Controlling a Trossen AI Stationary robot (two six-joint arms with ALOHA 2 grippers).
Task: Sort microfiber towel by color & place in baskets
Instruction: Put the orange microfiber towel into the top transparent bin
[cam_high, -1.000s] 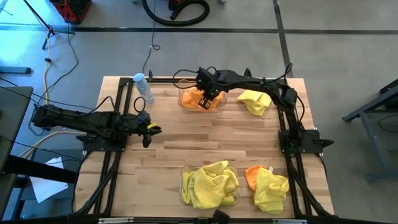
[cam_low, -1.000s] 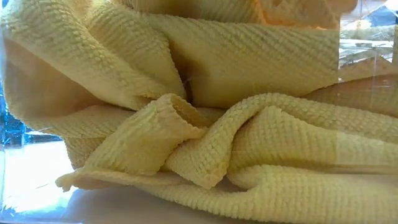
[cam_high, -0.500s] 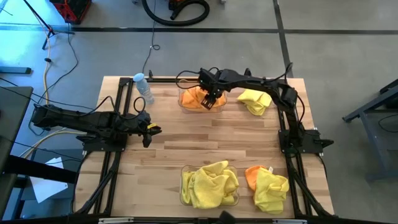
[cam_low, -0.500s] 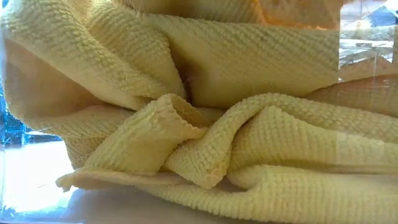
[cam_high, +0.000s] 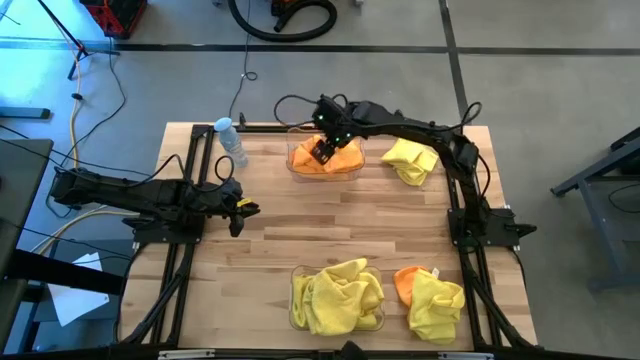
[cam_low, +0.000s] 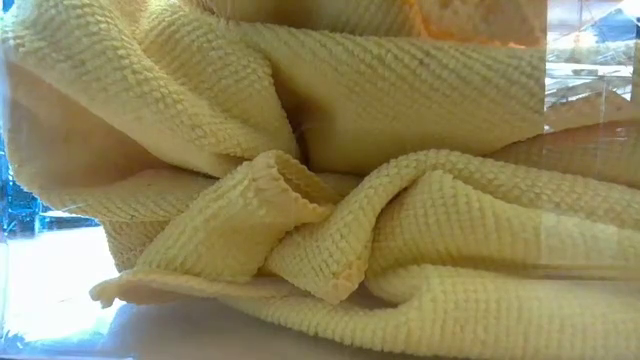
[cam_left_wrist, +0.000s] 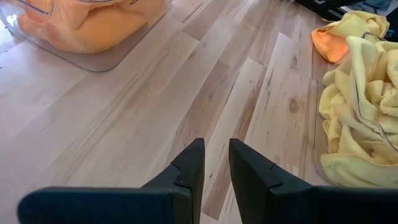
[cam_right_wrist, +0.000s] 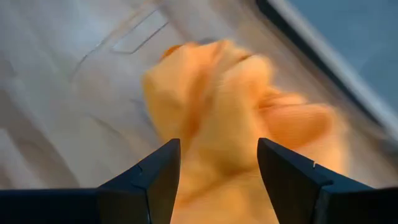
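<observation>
Orange towel (cam_high: 322, 157) in the far basket (cam_high: 352, 165), right gripper (cam_high: 322, 150) over it, fingers spread and holding nothing.
Far basket sits at the table's (cam_high: 330, 225) back edge, middle. Right wrist view: the two dark fingers (cam_right_wrist: 152, 177) stand apart with orange cloth (cam_right_wrist: 230, 124) between and below them, not pinched. Loose yellow towel (cam_high: 408, 162) lies just beside that basket, toward the right arm's side. Near basket (cam_high: 296, 305) at the front edge is heaped with yellow towels (cam_high: 338, 295); they fill the low view (cam_low: 320, 180). Beside it, a yellow towel (cam_high: 436, 303) overlaps a second orange towel (cam_high: 408, 280) on bare wood. Left gripper (cam_high: 240, 208) waits at the table's left side, fingers nearly together, empty. Small water bottle (cam_high: 230, 140) stands at the far left corner.
</observation>
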